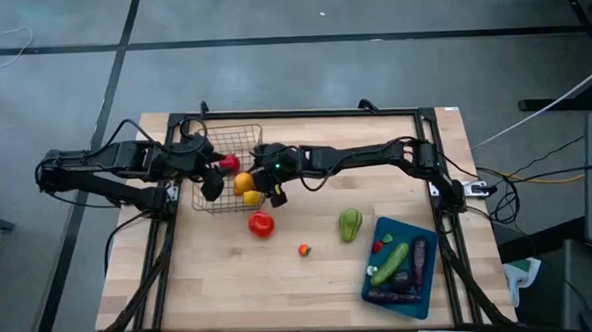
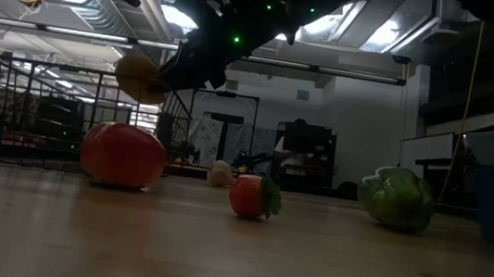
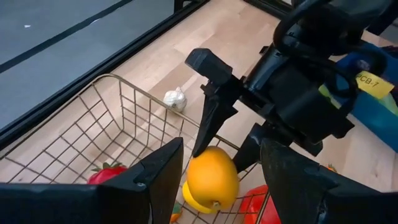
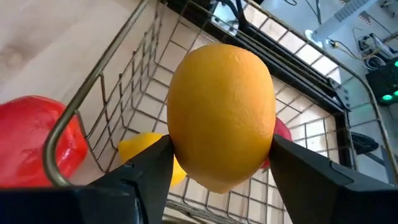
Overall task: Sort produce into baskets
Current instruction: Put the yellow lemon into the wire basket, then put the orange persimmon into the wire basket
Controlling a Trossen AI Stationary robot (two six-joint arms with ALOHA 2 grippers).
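While orange [image 4: 221,115] hangs over wire basket [image 1: 206,205] rim, right gripper [image 3: 227,146] has jaws clamped on it. Lemon [image 4: 140,152] and red fruit [image 3: 109,174] lie inside basket. Left gripper [image 1: 215,180] hovers above basket, jaws apart. Tomato [image 1: 262,225], strawberry [image 1: 304,250], green pepper [image 1: 351,224] sit on table [image 1: 231,279]; teal tray [image 1: 421,279] near right edge holds cucumber [image 1: 390,263], eggplants [image 1: 417,261].

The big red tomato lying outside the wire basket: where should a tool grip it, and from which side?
Grip the big red tomato across its round middle, coming straight down from above. It sits low and wide on the table, close to the wire basket wall, so a sideways approach on that side looks cramped.
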